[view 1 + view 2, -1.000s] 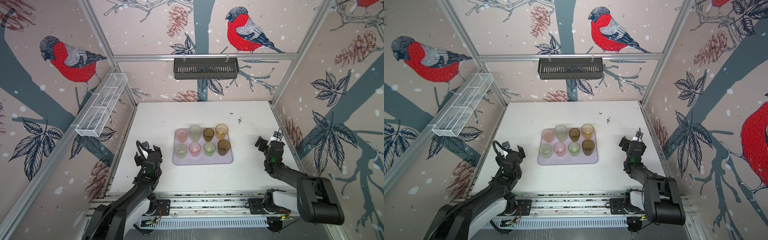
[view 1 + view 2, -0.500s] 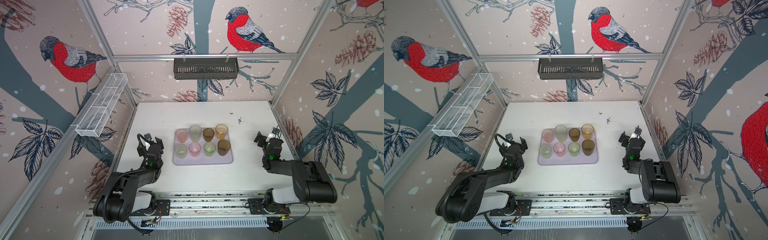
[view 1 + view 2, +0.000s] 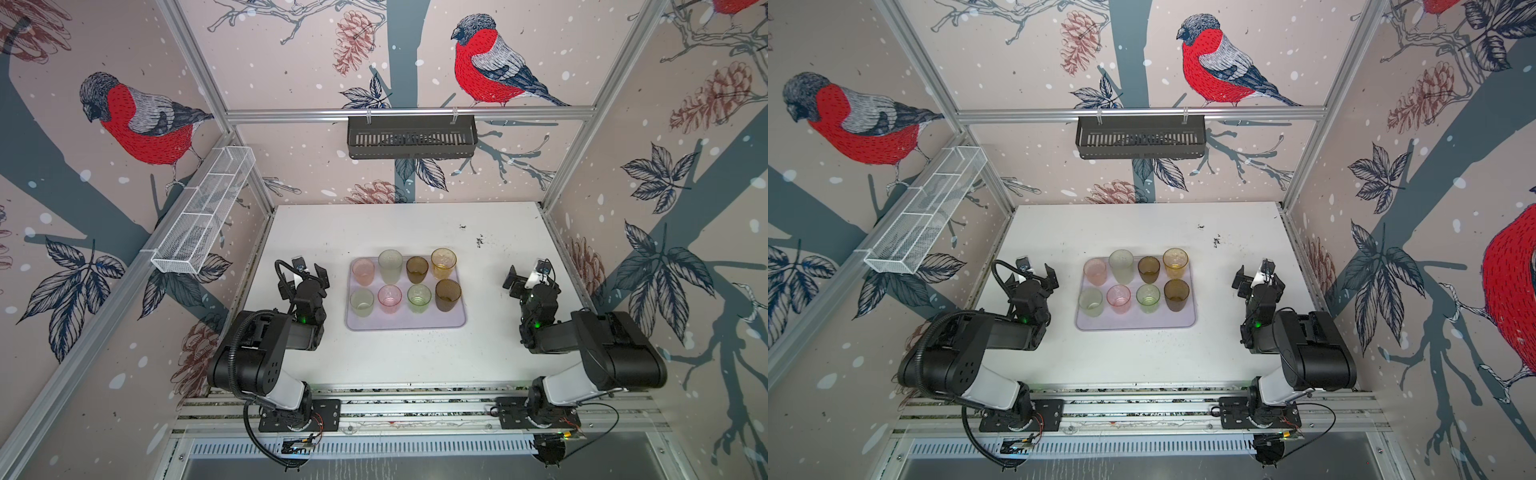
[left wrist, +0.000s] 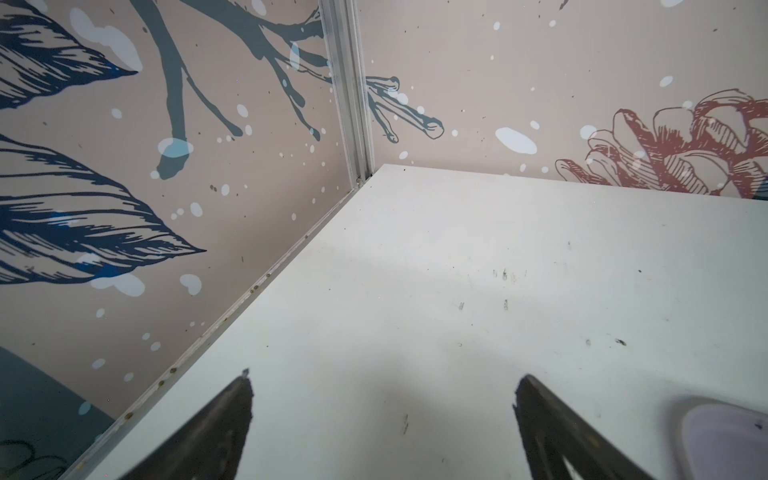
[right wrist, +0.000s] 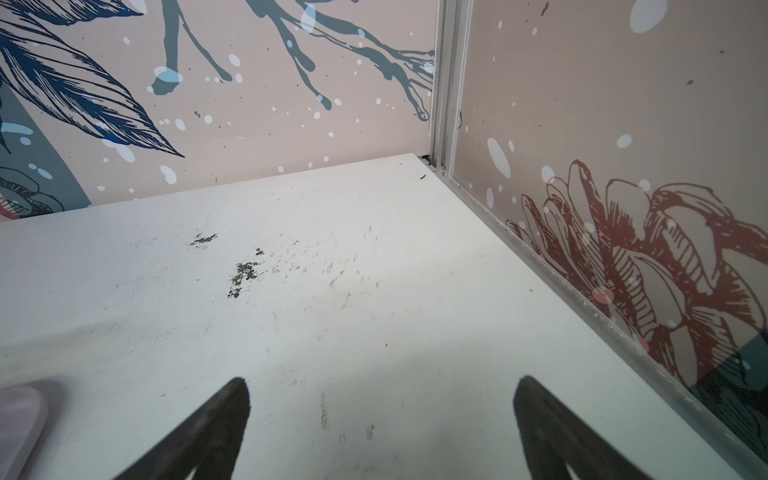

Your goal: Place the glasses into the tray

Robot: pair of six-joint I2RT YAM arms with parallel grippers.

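Observation:
Several tinted glasses (image 3: 389, 298) (image 3: 1119, 298) stand upright in two rows inside the pale lavender tray (image 3: 405, 323) (image 3: 1136, 323) at the middle of the white table. My left gripper (image 3: 304, 279) (image 3: 1034, 281) rests left of the tray, open and empty. Right of the tray sits my right gripper (image 3: 528, 279) (image 3: 1259, 281), also open and empty. In the left wrist view the left gripper (image 4: 382, 378) frames bare table, with a tray corner (image 4: 727, 436) at the edge. The right wrist view shows the right gripper (image 5: 382, 380) over bare table and another tray corner (image 5: 20, 419).
A black slotted basket (image 3: 411, 137) hangs on the back wall. A white wire mesh basket (image 3: 203, 216) is fixed to the left wall. Dark scuff marks (image 3: 479, 240) (image 5: 243, 272) lie on the table behind the right gripper. Both arm bases sit on the front rail (image 3: 415, 409).
Both arms have moved, elbows swinging forward, high above the table's front. The grippers stayed open and beside the tray. The glasses have not moved.

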